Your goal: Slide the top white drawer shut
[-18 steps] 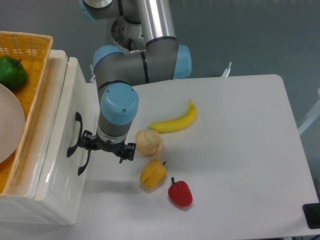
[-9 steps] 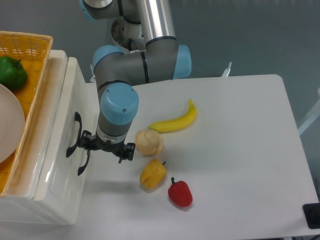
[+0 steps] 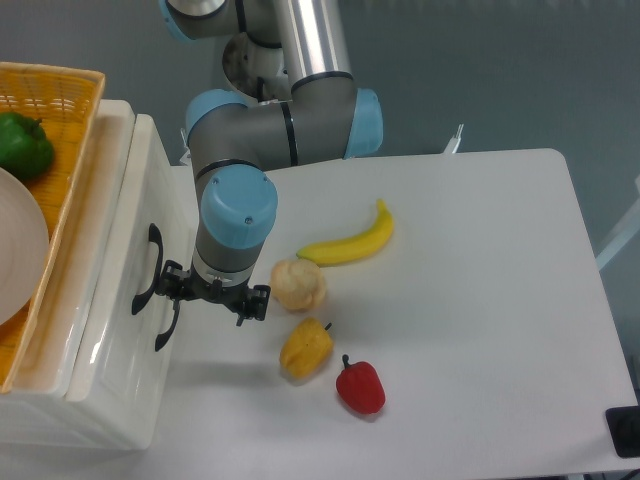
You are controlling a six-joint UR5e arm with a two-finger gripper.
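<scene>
One gripper [image 3: 214, 298] hangs low at the left side of the table [image 3: 480, 300], pointing down, right in front of the white cabinet [image 3: 110, 330]. Its black fingers sit beside the drawer fronts, spread wide open, but I cannot tell whether they touch a handle. Just left of the gripper is the top drawer [image 3: 150, 200], its glossy white front carrying a black curved handle [image 3: 150, 268]; the front stands out only a little from the cabinet body behind it. Below and slightly nearer lies the lower drawer [image 3: 125, 350], whose own black handle [image 3: 168, 325] runs just under the gripper's left side. On top of the cabinet, at the far left, rests a yellow basket [image 3: 70, 120] holding a green pepper [image 3: 24, 144] and part of a pale plate [image 3: 20, 250]. Right of the gripper, a beige round fruit [image 3: 298, 284] lies on the table, close to the wrist. Near it, toward the front, sits a yellow pepper [image 3: 305, 348], and just right of that a red pepper [image 3: 360, 386]. Farther back a banana [image 3: 350, 240] lies at a slant. The arm [image 3: 290, 110] rises from the gripper to grey and blue joints at the far edge.
</scene>
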